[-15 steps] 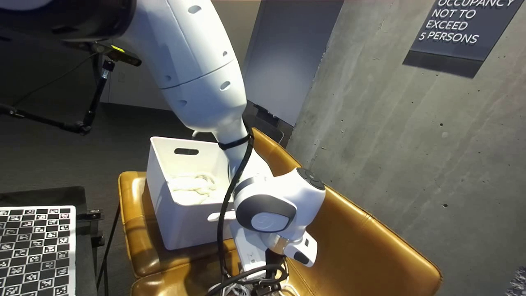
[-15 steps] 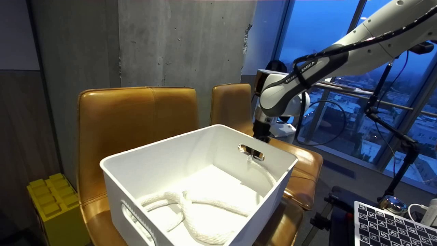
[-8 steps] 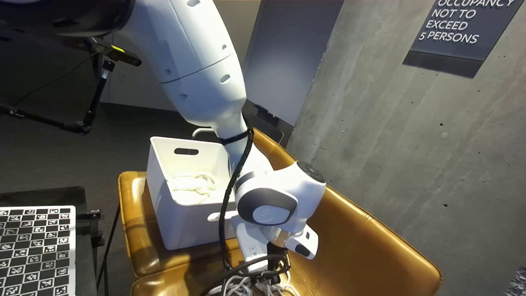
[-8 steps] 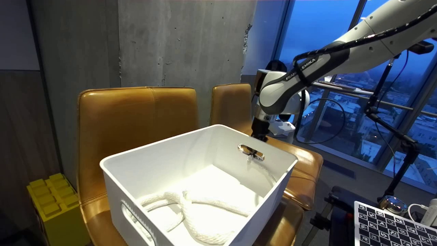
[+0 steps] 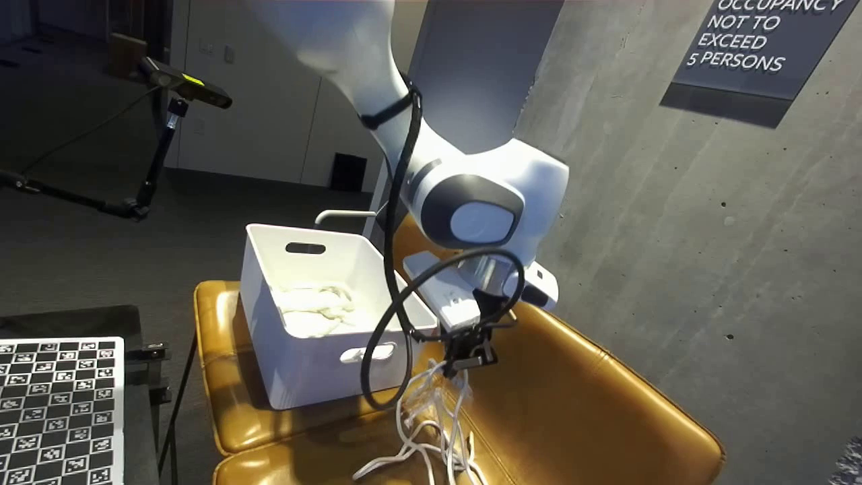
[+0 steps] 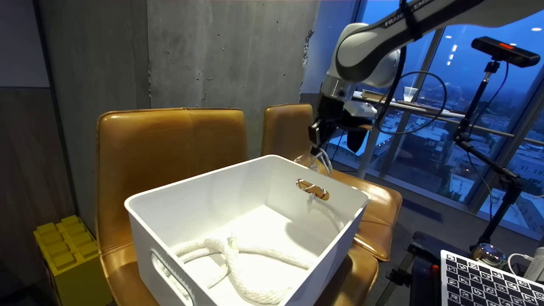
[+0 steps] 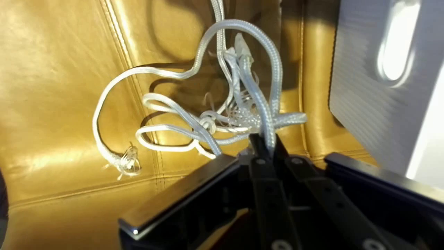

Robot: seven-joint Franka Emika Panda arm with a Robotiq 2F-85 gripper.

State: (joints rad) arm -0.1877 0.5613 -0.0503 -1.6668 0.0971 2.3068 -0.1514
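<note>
My gripper (image 7: 269, 144) is shut on a strand of thin white rope (image 7: 266, 116), pinched between the fingertips. The rest of the rope hangs below in tangled loops over a tan leather chair (image 7: 62, 104), with frayed ends visible. In an exterior view the gripper (image 5: 454, 369) hovers above the chair seat, the rope (image 5: 402, 404) trailing down beside a white box (image 5: 323, 380). Seen in an exterior view, the gripper (image 6: 315, 149) is just beyond the box's far wall. Inside the box (image 6: 204, 191) lies a thicker white rope (image 6: 233, 270); another strand (image 6: 329, 214) rests by the handle hole.
The box wall (image 7: 360, 107) stands close beside the gripper. A concrete wall (image 5: 673, 236) rises behind the chairs. A checkered board (image 6: 488, 278) and a camera on a stand (image 6: 503, 51) are nearby. A yellow block (image 6: 70, 255) sits beside a chair.
The gripper has closed on the rope and risen well above the chair seat, lifting part of the tangle. The arm has moved up; the box has stayed put.
</note>
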